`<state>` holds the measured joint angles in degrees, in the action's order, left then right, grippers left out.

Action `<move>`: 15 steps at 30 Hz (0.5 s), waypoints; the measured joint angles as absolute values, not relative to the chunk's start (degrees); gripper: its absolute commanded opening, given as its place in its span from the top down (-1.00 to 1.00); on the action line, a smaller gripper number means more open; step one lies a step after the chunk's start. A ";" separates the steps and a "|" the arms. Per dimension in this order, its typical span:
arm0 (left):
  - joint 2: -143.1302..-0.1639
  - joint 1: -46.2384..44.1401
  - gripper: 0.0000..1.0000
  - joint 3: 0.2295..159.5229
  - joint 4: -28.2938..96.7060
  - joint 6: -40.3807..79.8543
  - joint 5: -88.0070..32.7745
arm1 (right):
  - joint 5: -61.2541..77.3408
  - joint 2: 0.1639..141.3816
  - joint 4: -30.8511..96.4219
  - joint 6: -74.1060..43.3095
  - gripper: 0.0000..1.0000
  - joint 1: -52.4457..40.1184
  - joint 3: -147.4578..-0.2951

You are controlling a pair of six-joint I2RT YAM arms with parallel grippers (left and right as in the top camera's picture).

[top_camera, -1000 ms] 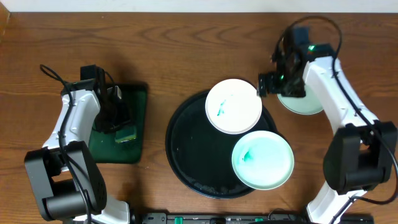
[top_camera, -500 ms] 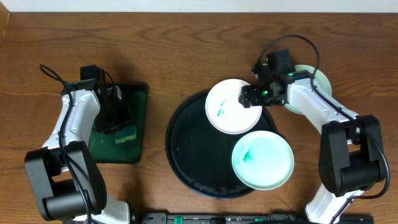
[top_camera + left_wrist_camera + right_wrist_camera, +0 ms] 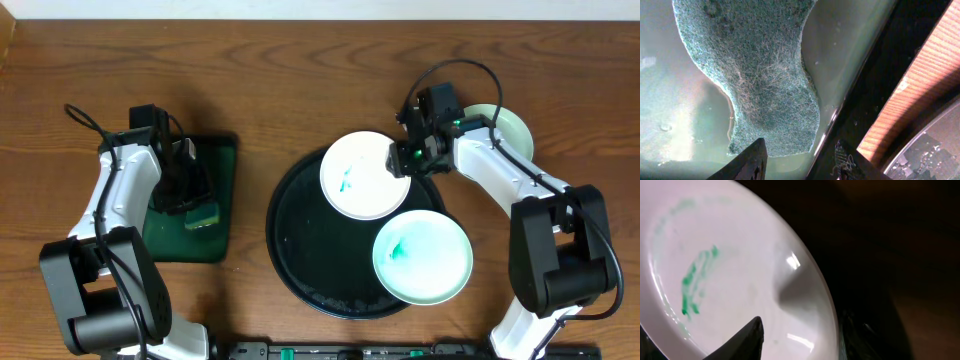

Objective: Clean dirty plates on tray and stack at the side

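While right jaws stand part-open | astride rim of smeared plate | grip unclear

**Left arm**, left side of the overhead frame: smooth white shells are covering the long links, and bulky black cylindrical housings are showing at the joints lower down. A thin black cable is looping out at the upper left.

**Right arm**, right side of the frame: it is showing the same white shells and black joint housings. A black cable is arching above the wrist, and a small green light is glowing there.

**Left gripper** and **right gripper**: matte black tapered fingertips are showing at the bottom edge of each wrist view.
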<state>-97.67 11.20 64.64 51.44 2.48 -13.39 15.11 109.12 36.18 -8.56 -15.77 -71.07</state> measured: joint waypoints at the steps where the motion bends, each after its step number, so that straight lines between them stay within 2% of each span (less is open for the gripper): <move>1: -97.67 11.20 0.08 64.64 51.44 2.48 -13.41 | 14.94 109.12 36.67 -8.60 0.04 -15.77 -71.07; 10: -97.67 11.20 0.08 64.64 51.44 2.48 -13.63 | 10.52 109.12 40.38 -10.31 -0.01 -15.84 -71.07; 15: -97.67 11.20 0.08 64.64 51.42 2.48 -13.63 | 9.19 109.12 42.04 -10.79 0.07 -15.84 -71.59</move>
